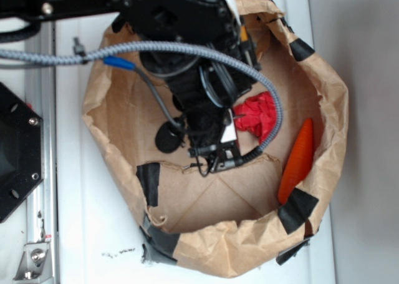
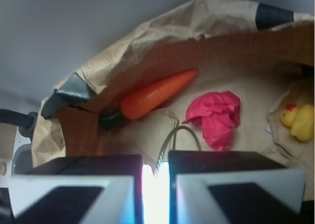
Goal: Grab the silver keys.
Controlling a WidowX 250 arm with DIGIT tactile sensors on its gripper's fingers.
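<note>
In the wrist view, my gripper (image 2: 155,161) has its two black fingers drawn almost together. A thin silver metal loop (image 2: 167,139), the oval clip of the silver keys, sticks up from the narrow gap between them. The key blades are hidden behind the fingers. In the exterior view, the gripper (image 1: 218,156) points down at the floor of a brown paper bag (image 1: 212,246), and the arm covers the keys.
An orange toy carrot (image 1: 298,159) (image 2: 157,93) leans on the bag's right wall. A crumpled red cloth (image 1: 255,112) (image 2: 216,115) lies beside the gripper. A yellow duck (image 2: 299,120) sits at the right. The bag's creased, black-taped walls ring the gripper.
</note>
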